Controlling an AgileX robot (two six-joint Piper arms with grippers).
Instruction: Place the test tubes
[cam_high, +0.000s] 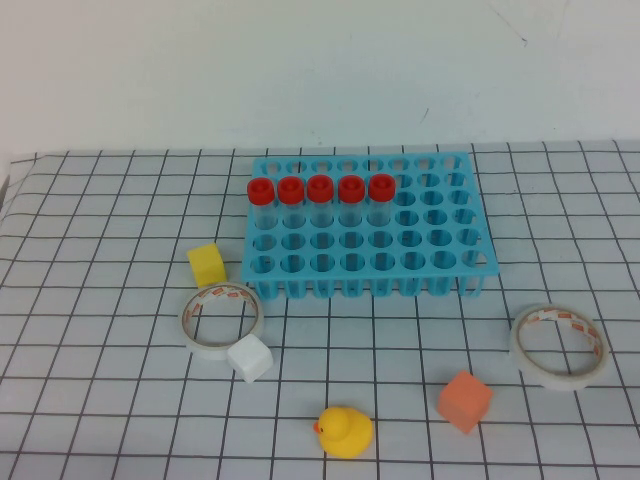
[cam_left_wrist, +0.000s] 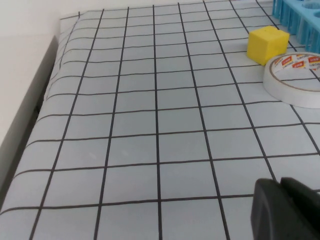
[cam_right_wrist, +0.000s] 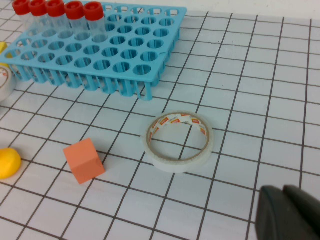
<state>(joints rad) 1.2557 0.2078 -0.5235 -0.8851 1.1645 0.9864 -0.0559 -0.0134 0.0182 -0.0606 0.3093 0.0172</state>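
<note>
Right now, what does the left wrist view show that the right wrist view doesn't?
Left wrist only: left gripper, shut, over bare grid by the mat edge; yellow cube whole. Right wrist only: right gripper, shut, near the right tape roll; orange cube; five red-capped test tubes; part of the duck. Both: blue rack and left tape roll, the roll just a cropped edge in the right wrist view.

Counted: five red-capped test tubes, one blue rack, two tape rolls, three blocks, one yellow duck.
</note>
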